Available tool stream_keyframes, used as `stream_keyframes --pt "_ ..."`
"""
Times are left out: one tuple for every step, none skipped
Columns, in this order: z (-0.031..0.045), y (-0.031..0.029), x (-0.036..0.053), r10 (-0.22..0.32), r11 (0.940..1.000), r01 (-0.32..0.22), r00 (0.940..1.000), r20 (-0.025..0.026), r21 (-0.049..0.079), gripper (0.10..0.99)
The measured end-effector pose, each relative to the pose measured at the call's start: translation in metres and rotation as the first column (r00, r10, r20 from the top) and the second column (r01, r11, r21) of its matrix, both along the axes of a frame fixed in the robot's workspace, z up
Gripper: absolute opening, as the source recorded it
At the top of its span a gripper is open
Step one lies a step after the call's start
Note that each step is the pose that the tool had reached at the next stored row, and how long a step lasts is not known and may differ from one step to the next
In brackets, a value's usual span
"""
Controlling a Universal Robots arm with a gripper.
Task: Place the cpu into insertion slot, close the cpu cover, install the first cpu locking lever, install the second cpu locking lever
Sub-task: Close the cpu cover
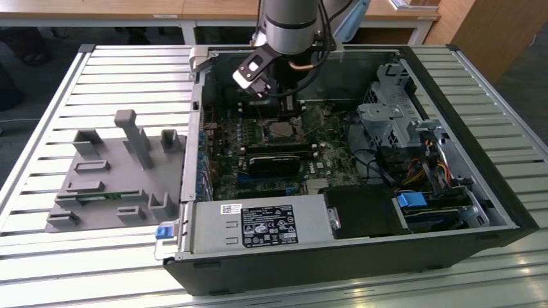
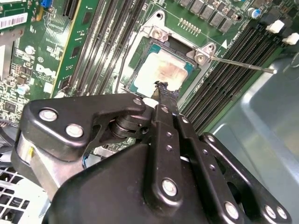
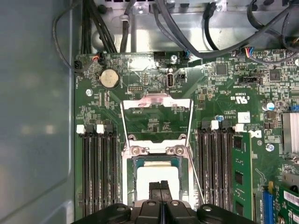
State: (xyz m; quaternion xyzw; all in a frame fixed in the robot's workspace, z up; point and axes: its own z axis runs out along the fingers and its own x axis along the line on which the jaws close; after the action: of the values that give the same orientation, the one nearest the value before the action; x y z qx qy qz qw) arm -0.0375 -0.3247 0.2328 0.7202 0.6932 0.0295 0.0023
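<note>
One cpu (image 3: 156, 176) seated in the insertion slot (image 3: 133, 185), gripper (image 3: 160, 187) closed on nothing
Exterior view: the arm (image 1: 287, 25) reaches into an open computer case (image 1: 325, 263) on a slatted table (image 1: 86, 269); a grey fixture (image 1: 111, 173) lies at the exterior view's left. First wrist view: the cpu cover (image 3: 156, 99) stands folded back off the slot, locking levers (image 3: 191, 121) splayed at both sides, and the fingertips (image 3: 155, 186) are pressed together just over the chip. Second wrist view: the shut tips sit at one edge of the silver top; contact I cannot tell
</note>
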Motion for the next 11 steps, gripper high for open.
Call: stream_keyframes --pt "0.0000 0.0000 0.0005 0.000 1.0000 0.000 1.0000 -0.0005 0.002 0.106" --pt "0.0000 0.0000 0.0011 0.000 1.0000 0.000 1.0000 -0.0007 0.006 0.106" --pt "-0.0001 0.0001 0.0016 0.000 1.0000 0.000 1.0000 -0.0007 0.007 0.106" --pt "-0.0001 0.0001 0.0019 0.000 1.0000 0.000 1.0000 -0.0006 0.008 0.106" --pt "-0.0001 0.0001 0.0022 0.000 1.0000 0.000 1.0000 -0.0007 0.008 0.106" --pt "-0.0001 0.0000 0.0024 0.000 1.0000 0.000 1.0000 -0.0007 0.008 0.106" --pt "-0.0001 0.0000 0.0028 0.000 1.0000 0.000 1.0000 -0.0008 0.008 0.106" --pt "-0.0001 0.0000 0.0031 0.000 1.0000 0.000 1.0000 -0.0007 0.008 0.106" --pt "-0.0001 0.0000 0.0032 0.000 1.0000 0.000 1.0000 -0.0007 0.008 0.106" --pt "-0.0001 0.0000 0.0035 0.000 1.0000 0.000 1.0000 -0.0008 0.009 0.106" --pt "0.0000 0.0000 0.0039 0.000 1.0000 0.000 1.0000 -0.0008 0.009 0.106"
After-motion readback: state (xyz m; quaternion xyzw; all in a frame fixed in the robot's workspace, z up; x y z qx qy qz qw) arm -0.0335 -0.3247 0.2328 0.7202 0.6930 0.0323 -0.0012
